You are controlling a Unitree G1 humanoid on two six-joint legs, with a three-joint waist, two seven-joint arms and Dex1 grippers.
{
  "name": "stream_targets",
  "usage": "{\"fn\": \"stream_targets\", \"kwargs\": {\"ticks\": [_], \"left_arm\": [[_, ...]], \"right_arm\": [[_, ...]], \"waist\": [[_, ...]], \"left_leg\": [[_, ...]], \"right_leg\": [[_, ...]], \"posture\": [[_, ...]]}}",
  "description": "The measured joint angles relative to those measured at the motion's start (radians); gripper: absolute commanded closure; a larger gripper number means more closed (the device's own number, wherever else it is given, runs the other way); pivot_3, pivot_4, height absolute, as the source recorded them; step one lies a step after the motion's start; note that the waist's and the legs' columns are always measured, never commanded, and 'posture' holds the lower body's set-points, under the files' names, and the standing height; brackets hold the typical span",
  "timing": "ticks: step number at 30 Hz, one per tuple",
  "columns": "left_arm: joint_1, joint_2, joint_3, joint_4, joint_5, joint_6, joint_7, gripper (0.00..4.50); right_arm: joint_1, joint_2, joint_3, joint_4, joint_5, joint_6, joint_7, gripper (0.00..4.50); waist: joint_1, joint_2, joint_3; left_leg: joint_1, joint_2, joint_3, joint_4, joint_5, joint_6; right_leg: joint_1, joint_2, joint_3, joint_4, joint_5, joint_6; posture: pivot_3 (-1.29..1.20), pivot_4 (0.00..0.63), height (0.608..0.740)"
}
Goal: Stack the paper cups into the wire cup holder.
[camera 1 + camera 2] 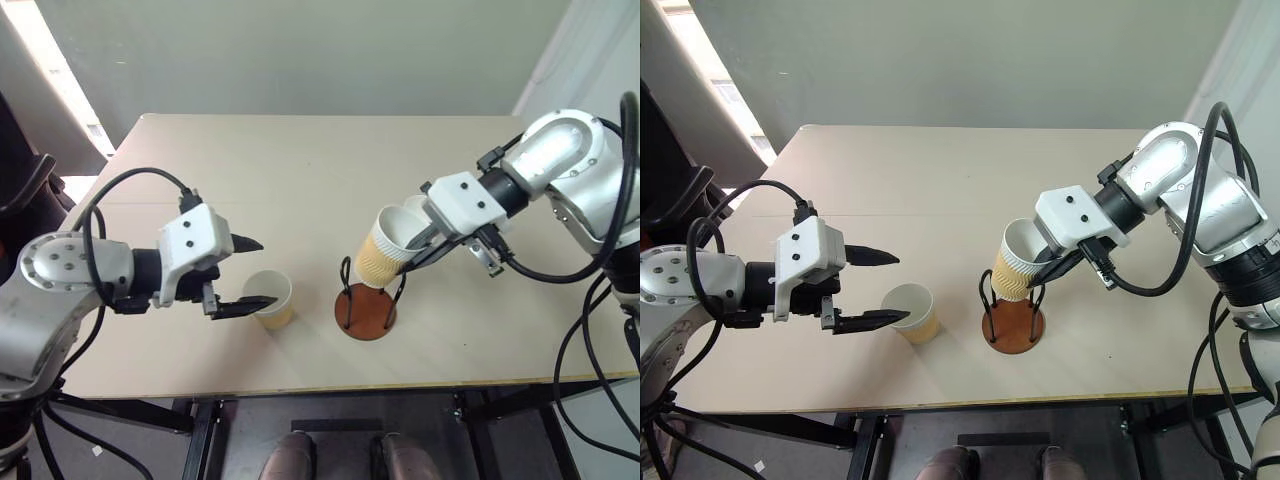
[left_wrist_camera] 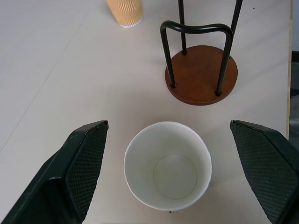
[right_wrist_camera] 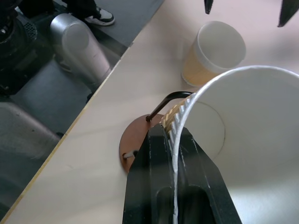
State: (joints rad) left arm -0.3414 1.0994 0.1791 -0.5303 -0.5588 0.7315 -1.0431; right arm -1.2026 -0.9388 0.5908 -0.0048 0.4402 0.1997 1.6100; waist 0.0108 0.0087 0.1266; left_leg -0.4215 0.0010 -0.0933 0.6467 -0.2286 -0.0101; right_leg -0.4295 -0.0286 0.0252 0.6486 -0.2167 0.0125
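Note:
One paper cup stands upright on the table, mouth up. My left gripper is open above it, its black fingers apart and neither touching the wall. The wire cup holder stands just to the cup's right, a reddish-brown disc with black wire loops. My right gripper is shut on the rim of a second paper cup. That cup hangs tilted, its bottom down among the tops of the wire loops. Whether it touches them I cannot tell.
The beige table stretches back to a grey wall, and its front edge runs a little in front of the holder and the standing cup. Black cables loop off both arms.

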Motion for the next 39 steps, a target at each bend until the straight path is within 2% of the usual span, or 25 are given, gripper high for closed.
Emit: {"fn": "stream_targets", "kwargs": {"ticks": [11, 13, 18, 23, 30, 37, 39], "left_arm": [[-0.03, -0.001, -0.005, -0.003, -0.01, 0.009, 0.022, 0.0], [-0.066, -0.017, -0.034, 0.008, -0.001, 0.007, 0.034, 0.0], [-0.295, -0.169, -0.165, 0.168, 0.128, -0.035, 0.173, 0.0], [-0.372, -0.254, -0.265, 0.237, 0.186, -0.038, 0.199, 0.0], [-0.376, -0.276, -0.302, 0.244, 0.219, -0.051, 0.198, 0.0], [-0.367, -0.275, -0.296, 0.205, 0.217, -0.027, 0.198, 0.0], [-0.358, -0.264, -0.293, 0.192, 0.217, -0.018, 0.198, 0.0]], "right_arm": [[-0.008, 0.017, 0.026, 0.023, -0.042, -0.021, 0.0, 0.04], [-0.009, 0.025, 0.017, 0.059, -0.052, -0.018, 0.0, 0.02], [-0.064, 0.109, -0.032, 0.389, -0.222, -0.067, -0.04, 0.02], [-0.086, 0.202, -0.086, 0.619, -0.296, -0.083, -0.08, 0.02], [-0.123, 0.296, -0.096, 0.958, -0.502, -0.205, -0.272, 0.02], [-0.128, 0.382, -0.096, 1.128, -0.63, -0.279, -0.371, 0.02], [-0.129, 0.39, -0.096, 1.152, -0.654, -0.293, -0.382, 0.56]], "waist": [[0.0, 0.0, 0.0], [0.0, 0.0, 0.0], [0.004, -0.001, 0.0], [0.001, -0.001, 0.0], [0.002, -0.001, 0.0], [0.003, 0.0, 0.001], [0.003, 0.0, 0.001]], "left_leg": [[0.0, 0.003, 0.0, 0.0, -0.001, -0.002], [0.001, 0.003, 0.0, 0.0, -0.001, -0.003], [0.002, 0.003, -0.001, 0.001, 0.004, -0.003], [0.002, 0.004, -0.001, 0.0, 0.005, -0.005], [0.001, 0.009, -0.001, -0.001, 0.002, -0.009], [0.0, 0.01, -0.001, -0.001, 0.001, -0.01], [0.0, 0.01, -0.001, -0.001, 0.001, -0.01]], "right_leg": [[0.0, 0.004, 0.0, 0.0, 0.0, -0.002], [0.0, 0.004, 0.0, 0.0, 0.0, -0.002], [0.0, 0.004, 0.0, 0.001, 0.006, -0.009], [-0.001, 0.006, 0.001, 0.0, 0.013, 0.001], [-0.003, 0.009, -0.001, -0.001, 0.013, 0.002], [-0.004, 0.01, -0.001, -0.001, 0.013, 0.002], [-0.004, 0.01, -0.001, -0.001, 0.013, 0.002]], "posture": [[0.0, 0.15, 0.74], [0.0, 0.15, 0.74], [0.0, 0.15, 0.74], [0.0, 0.15, 0.74], [0.0, 0.15, 0.74], [0.0, 0.15, 0.74], [0.0, 0.15, 0.74]]}}
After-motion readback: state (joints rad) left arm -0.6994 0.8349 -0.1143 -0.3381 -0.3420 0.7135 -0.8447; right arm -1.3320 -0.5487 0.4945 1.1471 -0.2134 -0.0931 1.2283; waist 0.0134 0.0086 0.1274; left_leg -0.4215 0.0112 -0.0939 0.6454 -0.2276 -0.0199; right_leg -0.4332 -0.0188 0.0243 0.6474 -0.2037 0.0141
